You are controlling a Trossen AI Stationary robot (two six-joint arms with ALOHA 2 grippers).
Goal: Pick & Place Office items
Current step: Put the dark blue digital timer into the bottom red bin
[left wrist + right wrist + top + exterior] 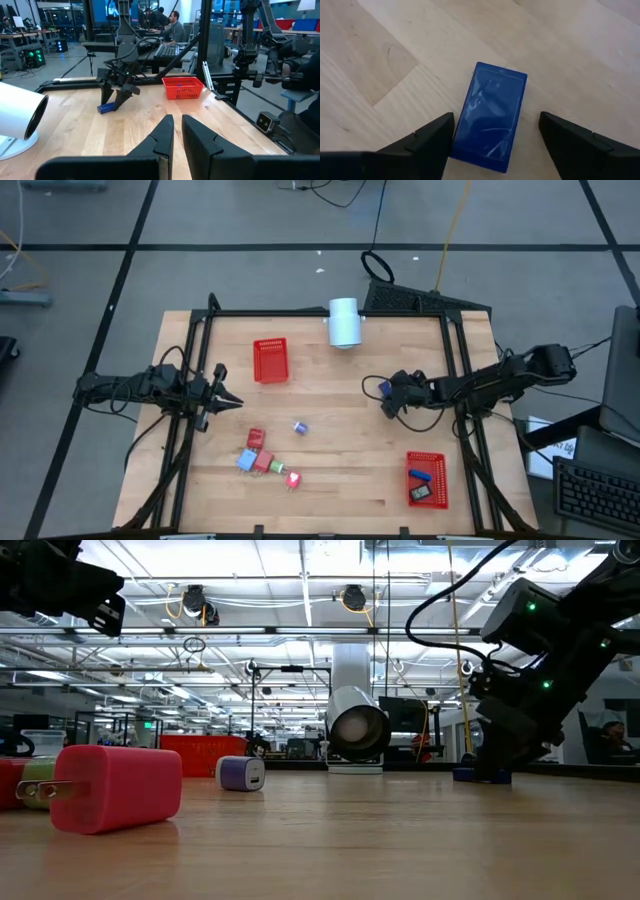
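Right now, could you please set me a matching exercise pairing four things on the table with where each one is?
Things:
1. dark blue piece
2. white cylinder
3. black piece
4. pink plug

Places:
A. in the basket at the near right corner
B. on its side at the far edge
C. on bare wood between the right gripper's open jaws
D. close to the low camera, prongs sticking out sideways

Pairs: 1-C, 2-B, 3-A, 4-D
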